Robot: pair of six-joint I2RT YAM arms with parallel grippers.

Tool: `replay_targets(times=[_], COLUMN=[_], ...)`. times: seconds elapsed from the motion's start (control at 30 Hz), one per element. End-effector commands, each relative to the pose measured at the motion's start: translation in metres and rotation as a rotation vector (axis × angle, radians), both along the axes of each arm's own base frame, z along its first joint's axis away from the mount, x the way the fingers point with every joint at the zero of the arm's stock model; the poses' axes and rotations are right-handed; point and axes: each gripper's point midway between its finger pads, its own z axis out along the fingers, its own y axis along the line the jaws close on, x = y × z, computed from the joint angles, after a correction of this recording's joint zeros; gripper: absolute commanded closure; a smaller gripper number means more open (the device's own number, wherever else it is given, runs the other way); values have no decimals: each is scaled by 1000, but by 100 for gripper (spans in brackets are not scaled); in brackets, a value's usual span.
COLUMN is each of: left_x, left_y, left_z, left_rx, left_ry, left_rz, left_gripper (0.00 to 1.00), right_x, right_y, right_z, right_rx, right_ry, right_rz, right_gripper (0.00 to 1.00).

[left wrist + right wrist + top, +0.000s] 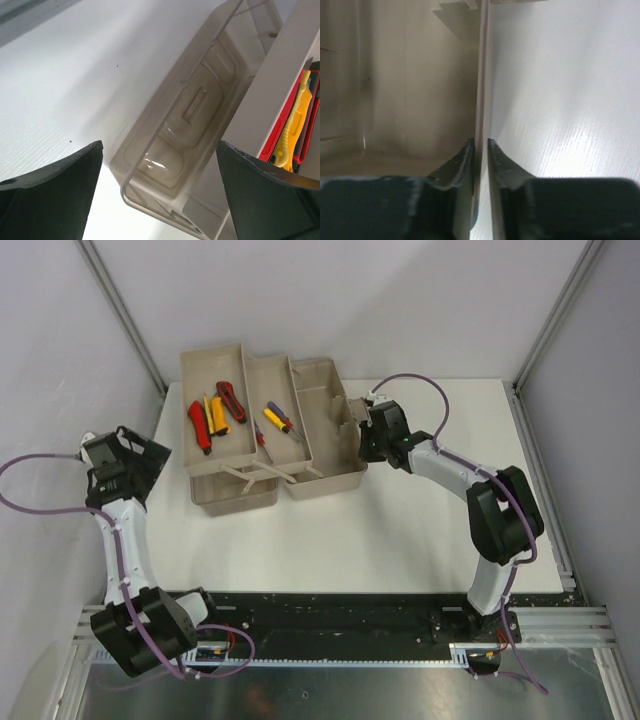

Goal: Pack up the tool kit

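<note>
Behind its own black body in the overhead view, the fingertips of the right gripper [480, 146] were hidden. From the wrist, they were seen pinched shut on the thin right-hand wall of the toolbox [322, 445]. The top of that wall was cut off by the picture's edge, and the inside of the box was blurred.

The left gripper [160, 146] was held wide open with nothing between its fingers, off the table's left edge and apart from the box. Past it, a smoky see-through lid [195, 105] was seen lying low on the table, partly tucked under the left tray [226, 456]. The lid's far end was cut off.

The toolbox was placed at the back of the white table [400, 530], opened out, with two trays swung leftward. A red-handled tool [199, 426], a yellow tool [218, 416] and a red-and-black tool [232, 400] were laid in the left tray. What kind of tool each was could not be told. A yellow-handled screwdriver [278, 420] and a smaller one [262, 440] were laid in the middle tray [270, 380].

Bare tabletop was left in front of the box and to its right. The table was enclosed by pale panels [380, 300] set in metal posts [120, 310].
</note>
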Motion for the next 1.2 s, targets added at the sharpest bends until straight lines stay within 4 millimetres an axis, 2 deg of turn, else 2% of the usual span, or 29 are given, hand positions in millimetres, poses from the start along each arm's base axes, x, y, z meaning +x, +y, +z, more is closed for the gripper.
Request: replay_targets(times=[0.0,0.2,0.37,0.47,0.6,0.73,0.83,1.17], left_x=[10,17,14,16,23,25,29,34], left_y=[-9,-30,-48,-65,-92,-99,-104,-101], left_z=[-1,-35,-63,-69,-76,-87,-80,-89], left_rx=[-56,-132,-193,-212,-165,-102,-98,10], left_ry=[-52,-26,-4,-32,-43,-44,-90,-63], left_rz=[-45,-171,-257,-342,-486,-522,-545,-547], left_gripper=[2,2,2,2,2,3,6,36], right_x=[5,-10,-31,-46,-59,-59,-56,-41], right_y=[-30,-66,-98,-106,-99,-97,-94,-91], right_z=[-8,-14,-23,-29,-31,-26,-16,32], right_rx=[-115,-183,-152,-133,-100,-64,-13,222], right_ry=[13,68,143,171,183,181,165,113], right_rz=[-108,-287,-413,-408,-349,-340,-335,-324], right_gripper=[87,98,100,99,90,69,58,50])
